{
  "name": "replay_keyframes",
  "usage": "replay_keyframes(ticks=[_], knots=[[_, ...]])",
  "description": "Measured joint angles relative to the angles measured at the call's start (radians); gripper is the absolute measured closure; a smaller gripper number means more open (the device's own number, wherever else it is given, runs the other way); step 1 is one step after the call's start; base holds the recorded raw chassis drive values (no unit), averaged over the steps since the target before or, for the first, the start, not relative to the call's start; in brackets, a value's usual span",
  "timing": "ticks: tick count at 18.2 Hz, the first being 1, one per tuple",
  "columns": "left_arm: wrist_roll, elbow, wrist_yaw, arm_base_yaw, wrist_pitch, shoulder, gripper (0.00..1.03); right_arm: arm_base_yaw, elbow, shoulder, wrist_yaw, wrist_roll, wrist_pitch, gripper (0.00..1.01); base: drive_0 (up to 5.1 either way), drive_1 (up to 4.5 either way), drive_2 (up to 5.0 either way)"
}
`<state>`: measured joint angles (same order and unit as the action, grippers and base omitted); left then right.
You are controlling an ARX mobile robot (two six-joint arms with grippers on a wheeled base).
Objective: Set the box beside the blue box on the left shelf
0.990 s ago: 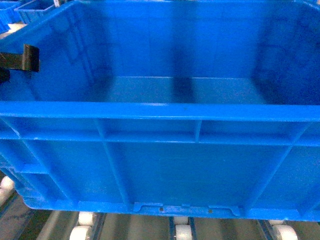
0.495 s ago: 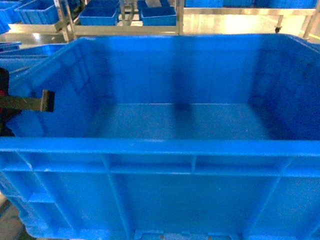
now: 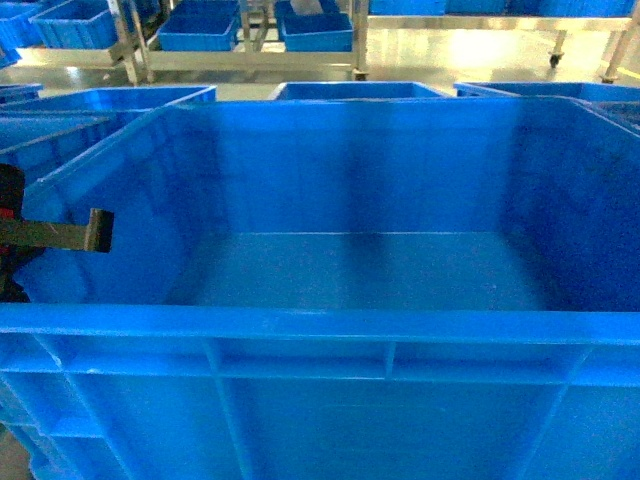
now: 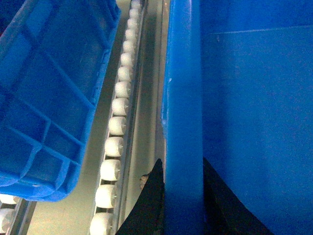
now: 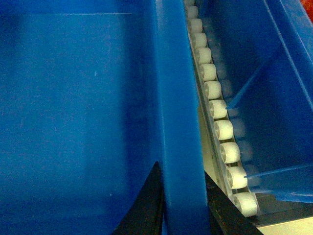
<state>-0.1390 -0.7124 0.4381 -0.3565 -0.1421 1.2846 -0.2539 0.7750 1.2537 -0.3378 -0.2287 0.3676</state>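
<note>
The large bright blue plastic crate (image 3: 350,270) with a thick rim and ribbed outer walls fills almost the whole head view, open side up, with its near wall close to the camera. It is held between the two arms.

The left gripper (image 4: 182,196) pinches the left rim of the crate: one dark finger (image 4: 151,200) lies on the outer side of the rim and the other on the inner side, both touching the plastic. In the head view a part of this gripper shows at the left edge, against the crate's left wall.

The right gripper (image 5: 182,205) pinches the right rim in the same way, with one dark finger (image 5: 146,208) inside the crate and the other outside.

Under both rims run rails of small white rollers (image 4: 117,112), going from near to far. On the left, beside the rollers, there is another blue ribbed crate (image 4: 44,93), apart from the held one. On the right there is also a blue bin (image 5: 264,83), just beside the roller rail.

Far behind, more blue bins (image 3: 210,28) stand on metal racks.
</note>
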Motion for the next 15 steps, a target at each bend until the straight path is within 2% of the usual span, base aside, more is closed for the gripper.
replay_keyframes(ticks=[3,4,5,6,8,9,10,11,12,13,15], knots=[[-0.011,-0.011,0.002,0.0,-0.029,-0.002,0.91,0.0,0.0,0.0,0.0,0.0,0.0,0.89,0.0,0.0,0.0],[-0.014,-0.015,0.003,0.0,-0.038,-0.002,0.91,0.0,0.0,0.0,-0.007,-0.001,0.003,0.85,0.0,0.0,0.0],[-0.019,-0.028,0.023,-0.004,-0.058,-0.008,0.91,-0.005,0.002,0.002,-0.064,-0.012,0.001,0.74,0.0,0.0,0.0],[-0.023,-0.035,0.028,-0.007,-0.071,-0.014,0.91,-0.008,0.007,-0.002,-0.08,-0.018,0.006,0.69,0.0,0.0,0.0],[-0.041,-0.034,0.03,0.003,-0.091,-0.014,0.91,-0.013,0.008,-0.013,-0.05,-0.006,0.004,0.85,0.0,0.0,0.0],[-0.04,-0.034,0.031,0.004,-0.09,-0.014,0.91,-0.013,0.008,-0.014,-0.04,0.006,0.003,0.87,0.0,0.0,0.0],[-0.039,-0.031,0.029,0.004,-0.072,-0.014,0.91,-0.013,0.005,-0.015,-0.04,0.01,-0.015,0.84,0.0,0.0,0.0],[-0.031,-0.011,0.055,-0.007,0.014,-0.015,0.83,-0.014,-0.016,-0.018,-0.083,0.005,-0.072,0.72,0.0,0.0,0.0],[0.002,-0.003,0.105,-0.019,0.121,-0.025,0.72,-0.013,-0.033,-0.032,-0.09,0.003,-0.151,0.61,0.0,0.0,0.0],[0.021,-0.001,0.129,-0.019,0.233,-0.058,0.59,-0.005,-0.052,-0.06,-0.114,0.003,-0.242,0.5,0.0,0.0,0.0],[0.035,-0.001,0.138,-0.017,0.343,-0.09,0.41,-0.008,-0.056,-0.112,-0.134,-0.007,-0.394,0.32,0.0,0.0,0.0]])
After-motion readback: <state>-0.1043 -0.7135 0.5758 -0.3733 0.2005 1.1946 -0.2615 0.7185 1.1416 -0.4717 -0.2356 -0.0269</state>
